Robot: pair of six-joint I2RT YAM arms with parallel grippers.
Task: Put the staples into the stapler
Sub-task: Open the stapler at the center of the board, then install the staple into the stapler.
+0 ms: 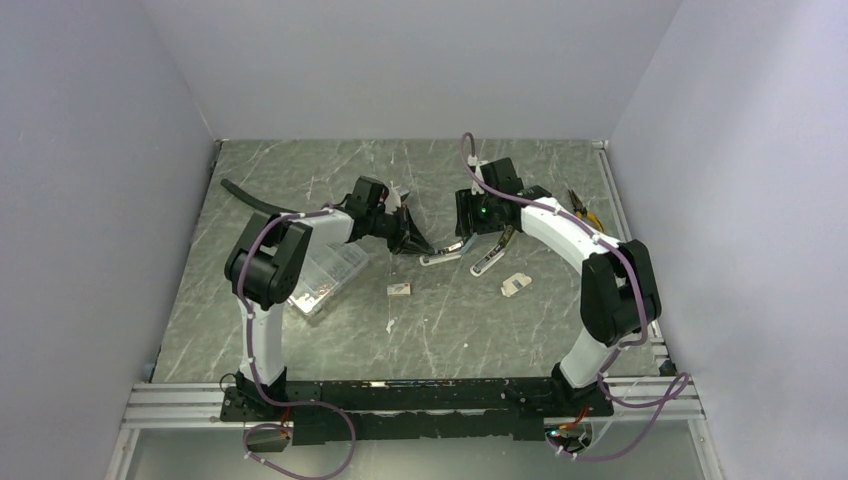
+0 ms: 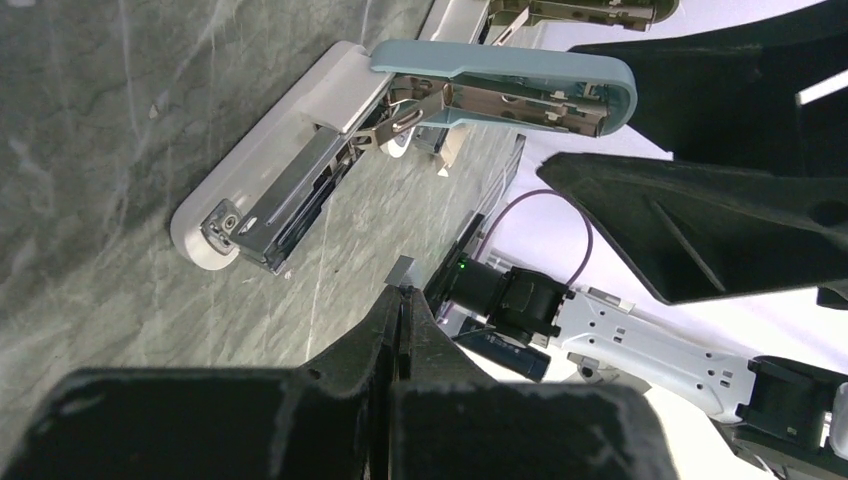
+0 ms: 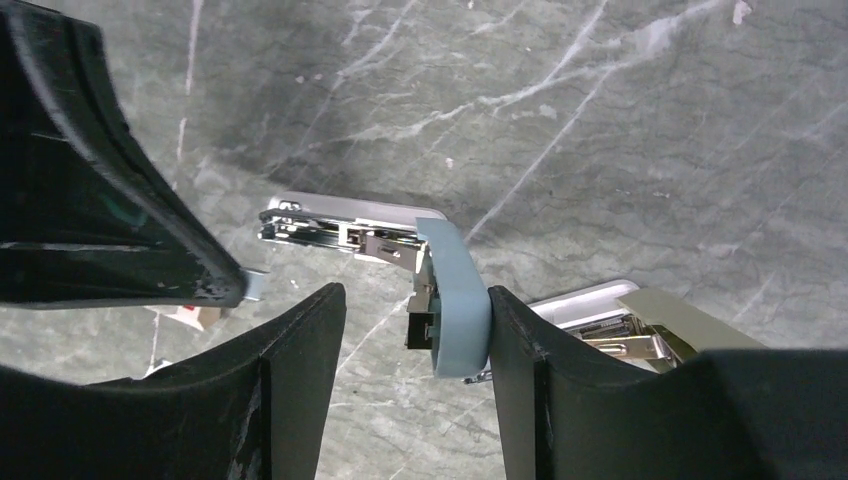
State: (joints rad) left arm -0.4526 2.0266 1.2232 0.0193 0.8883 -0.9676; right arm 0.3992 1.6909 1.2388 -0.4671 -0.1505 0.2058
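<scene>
Arm R (image 1: 560, 228) bent inward, end effector (image 3: 415, 300) astride stapler (image 3: 455, 280)

small grey piece (image 2: 400, 270), pinched at tips of left fingers (image 2: 430, 340): too small to identify. second stapler (image 3: 600, 318): mostly in plain view beside right fingers (image 3: 580, 400). staple box (image 3: 188, 316): in full view on the table near left fingers. clear case (image 1: 325, 280): partly under left arm (image 1: 300, 235).

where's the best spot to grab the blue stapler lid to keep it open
Probably the rounded free end of the blue lid, pinched across its two flat sides, coming down from above. It is swung up off the metal staple channel, so that end points up, clear of the white base, and the lid is narrow enough that the right gripper, jaws apart, straddles it.
</scene>
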